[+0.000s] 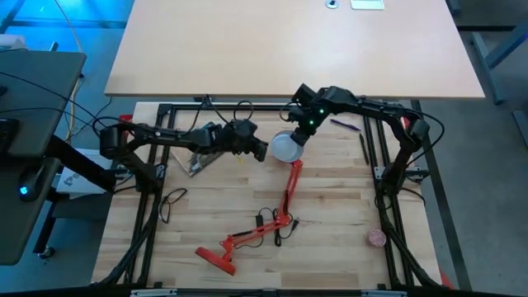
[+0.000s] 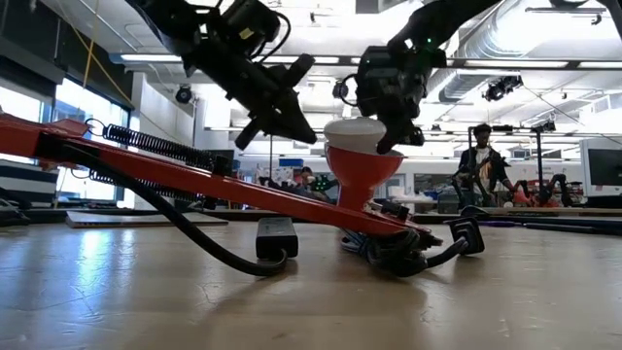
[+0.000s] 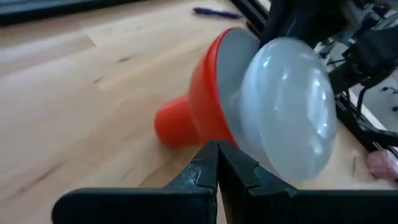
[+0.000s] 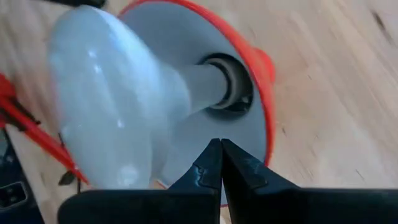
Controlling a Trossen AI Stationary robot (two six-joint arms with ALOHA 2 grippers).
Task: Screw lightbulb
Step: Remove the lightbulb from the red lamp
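The white lightbulb [image 4: 106, 99] sits with its narrow neck [image 4: 205, 84] in the socket of the red lamp shade [image 3: 202, 106]. The shade opens upward in the low view [image 2: 362, 175], with the bulb's dome [image 2: 358, 129] above its rim. The red lamp arm [image 1: 290, 186] lies along the table toward its base [image 1: 216, 257]. My left gripper [image 1: 261, 149] is shut, just left of the shade. My right gripper [image 1: 300, 137] is shut, at the shade's far right side. My left gripper's shut fingertips [image 3: 217, 149] slant down from the table's left toward the bulb's dome, above the shade's rim [image 3: 214, 134]; I cannot tell whether they touch it. My right gripper's shut fingertips [image 4: 221, 149] slant down from the far right over the shade's inner wall [image 4: 186, 143], near its rim; I cannot tell whether they touch.
A black cable and plug [image 1: 272, 223] lie beside the lamp arm, and a black adapter [image 2: 275, 236] shows in the low view. Pens [image 1: 346, 124] lie at the far right, and a pink object [image 1: 377, 238] lies near the right edge. A person [image 2: 481, 160] stands beyond the table.
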